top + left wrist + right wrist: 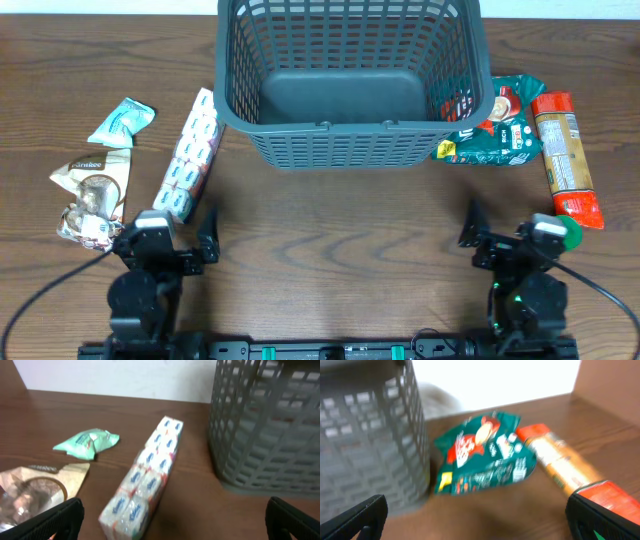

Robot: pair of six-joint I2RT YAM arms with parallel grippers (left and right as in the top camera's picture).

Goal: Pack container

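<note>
Overhead, nearest are my left gripper [165, 243] and right gripper [515, 238], both low by the near edge of the table, with the fingers spread and holding nothing. The container [350, 128] stands at the middle of the far edge. It is a dark grey basket with lattice sides, and I see nothing on its solid base, so I judge the packing not yet begun.

Toward the left edge lie a tissue pack [190, 155], a mint packet [122, 122] and a brown packet [92, 195]. Toward the right edge lie a green snack bag [495, 130], an orange packet [565, 155] and a green-capped jar.

From my left wrist, the jaws stand wide apart. The tissue pack lies just ahead of them, and the basket's slotted wall is to its right.

My right wrist view is blurred. It shows open jaws and the green bag against the basket's wall, with the orange packet beside it. All six items are left to pack.
</note>
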